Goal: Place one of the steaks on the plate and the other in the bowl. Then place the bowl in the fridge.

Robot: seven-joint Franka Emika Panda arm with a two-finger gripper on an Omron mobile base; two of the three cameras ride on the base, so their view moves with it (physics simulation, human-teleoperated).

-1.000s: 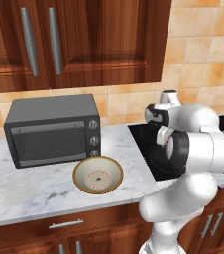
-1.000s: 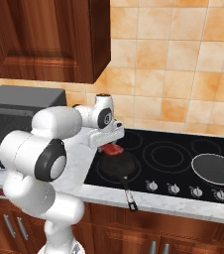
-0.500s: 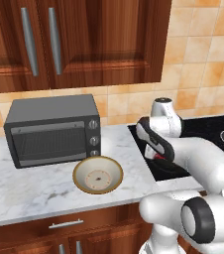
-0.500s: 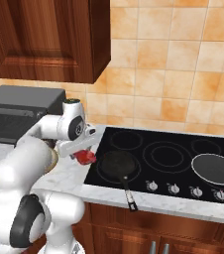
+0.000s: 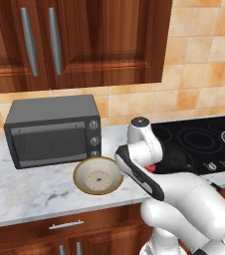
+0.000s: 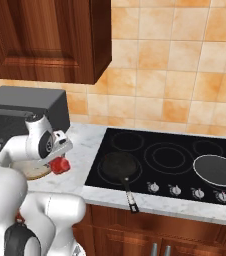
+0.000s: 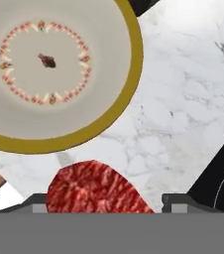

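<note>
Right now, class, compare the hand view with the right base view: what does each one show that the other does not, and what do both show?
Hand view alone: the cream inside of the bowl with its ring of small red and tan marks and a dark spot at the centre, and the grain of the steak's top.

Right base view alone: the two frying pans on the cooktop, the wall cabinet and the tiled wall.

Both: the red steak at the gripper, beside the bowl and over the marble counter.
</note>
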